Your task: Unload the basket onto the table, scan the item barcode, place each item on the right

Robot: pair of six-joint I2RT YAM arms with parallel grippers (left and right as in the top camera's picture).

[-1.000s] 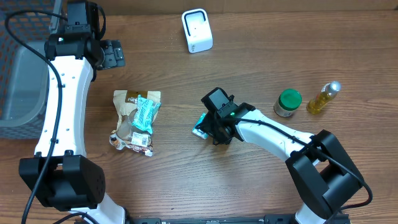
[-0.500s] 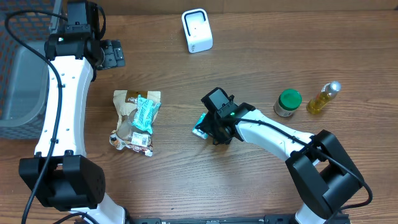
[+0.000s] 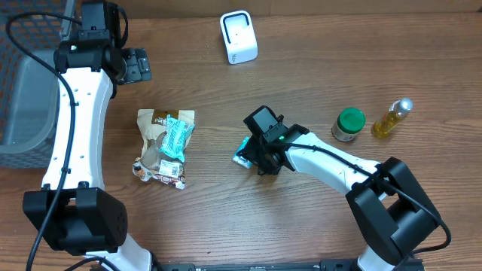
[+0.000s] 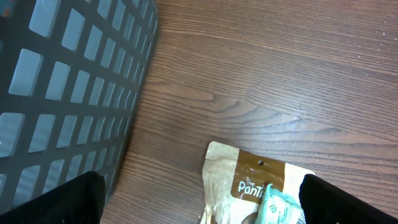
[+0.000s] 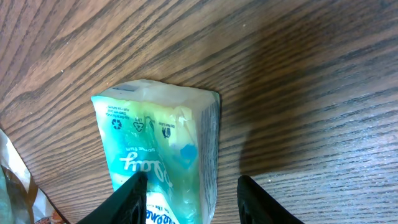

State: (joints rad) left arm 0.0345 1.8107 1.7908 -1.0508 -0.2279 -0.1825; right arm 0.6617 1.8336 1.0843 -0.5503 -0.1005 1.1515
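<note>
A teal tissue pack [image 3: 242, 151] lies flat on the wooden table near the middle. My right gripper [image 3: 261, 160] is low over its right end. In the right wrist view the pack [image 5: 155, 143] runs under the left finger [image 5: 132, 196], while bare wood shows between the pack's edge and the right finger [image 5: 258, 199]. The right gripper [image 5: 193, 180] stands open, with only its left finger over the pack, without clamping it. The white barcode scanner [image 3: 239, 37] stands at the back centre. My left gripper [image 3: 136, 65] hangs wide open at the far left, holding nothing [image 4: 199, 205].
A brown snack pouch [image 3: 160, 147] with a second teal pack [image 3: 178, 135] on it lies left of centre. A green-lidded jar [image 3: 349, 124] and a yellow oil bottle [image 3: 392, 118] stand at the right. A grey basket [image 3: 22, 83] fills the left edge.
</note>
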